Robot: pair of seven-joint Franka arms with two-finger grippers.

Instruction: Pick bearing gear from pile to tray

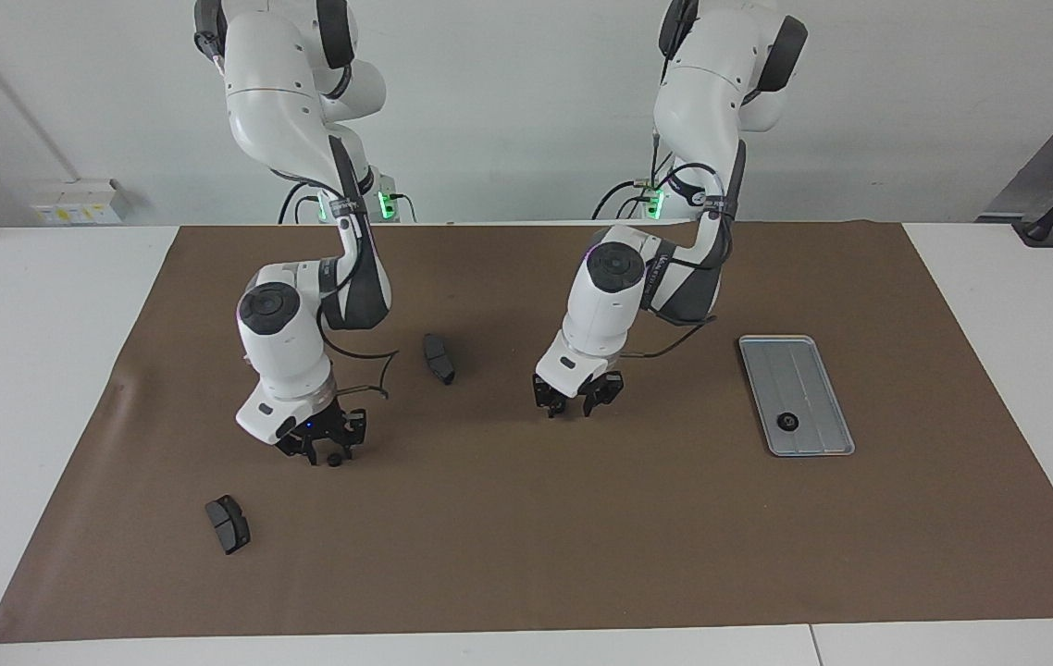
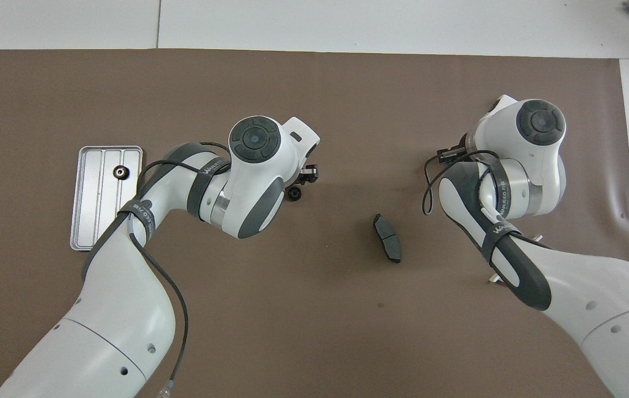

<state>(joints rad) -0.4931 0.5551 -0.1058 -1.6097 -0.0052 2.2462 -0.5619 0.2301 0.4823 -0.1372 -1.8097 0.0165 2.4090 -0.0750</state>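
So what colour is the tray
Silvery grey metal; the tray shows best in the overhead view, with one black gear in it.

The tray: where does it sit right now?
The tray lies flat on the brown mat toward the left arm's end, one gear in it.

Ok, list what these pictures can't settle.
- Right tool: overhead, hidden under its own arm; facing, its grip on the gear is too small to tell.
- Left tool: whether it holds the second gear, too small in both views.
- White part: overhead, mostly under the right arm.
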